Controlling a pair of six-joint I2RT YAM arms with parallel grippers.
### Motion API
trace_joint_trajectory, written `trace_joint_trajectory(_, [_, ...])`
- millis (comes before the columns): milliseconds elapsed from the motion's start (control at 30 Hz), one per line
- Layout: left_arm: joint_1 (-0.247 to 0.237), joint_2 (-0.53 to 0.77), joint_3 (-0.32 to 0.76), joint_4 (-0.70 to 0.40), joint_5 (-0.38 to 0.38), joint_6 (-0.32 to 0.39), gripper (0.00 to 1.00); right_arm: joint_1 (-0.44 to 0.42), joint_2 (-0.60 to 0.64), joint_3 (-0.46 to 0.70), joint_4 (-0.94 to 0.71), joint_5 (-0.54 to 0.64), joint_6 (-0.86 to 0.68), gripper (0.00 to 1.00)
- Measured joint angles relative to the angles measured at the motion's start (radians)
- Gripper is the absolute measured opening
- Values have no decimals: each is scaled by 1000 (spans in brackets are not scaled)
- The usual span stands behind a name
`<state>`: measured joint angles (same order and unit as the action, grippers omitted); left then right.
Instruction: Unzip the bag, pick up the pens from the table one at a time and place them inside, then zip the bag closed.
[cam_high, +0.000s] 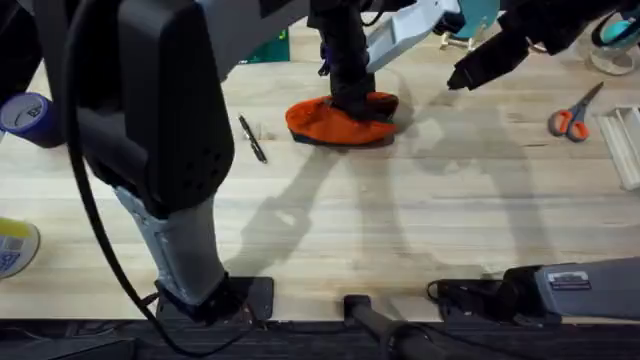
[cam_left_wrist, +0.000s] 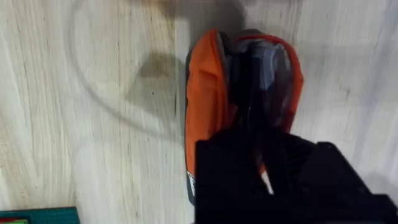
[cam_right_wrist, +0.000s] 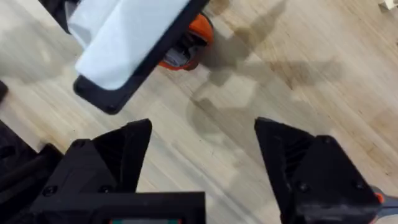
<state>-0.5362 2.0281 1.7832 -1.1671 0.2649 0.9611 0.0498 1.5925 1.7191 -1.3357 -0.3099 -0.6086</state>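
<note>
The bag (cam_high: 340, 122) lies on the table (cam_high: 400, 240) in the upper middle of the overhead view, its long axis running left to right across the frame, orange fabric above a dark base. In the left wrist view the bag (cam_left_wrist: 205, 99) runs top to bottom of the frame, and its top is parted, showing a grey lining inside.

The left gripper (cam_high: 350, 95) stands right on top of the bag, near its right end in the overhead view. In its own wrist view the black fingers (cam_left_wrist: 249, 99) reach down into the open mouth of the bag; whether they are spread or pressed together, I cannot tell.

1 pen (cam_high: 252, 138) lies on the table just left of the bag, clear of it, a thin black stick slanting from upper left to lower right.

The right gripper (cam_high: 465, 72) hangs at the upper right of the overhead view, to the right of the bag and apart from it. In the right wrist view its 2 fingers (cam_right_wrist: 124, 155) are spread wide with bare wood between them, holding nothing.

Orange-handled scissors (cam_high: 572, 118) lie near the right edge. A blue tape roll (cam_high: 25, 115) sits at the left edge. No writing is legible anywhere.
</note>
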Motion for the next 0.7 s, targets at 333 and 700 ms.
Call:
trace_joint_trajectory(333, [0,0,0,2,0,-3,988,0,0,0,0,0,0,996])
trace_joint_trajectory(700, [-2,-3,0,10,-29,-22,992,0,0,0,0,0,0,996])
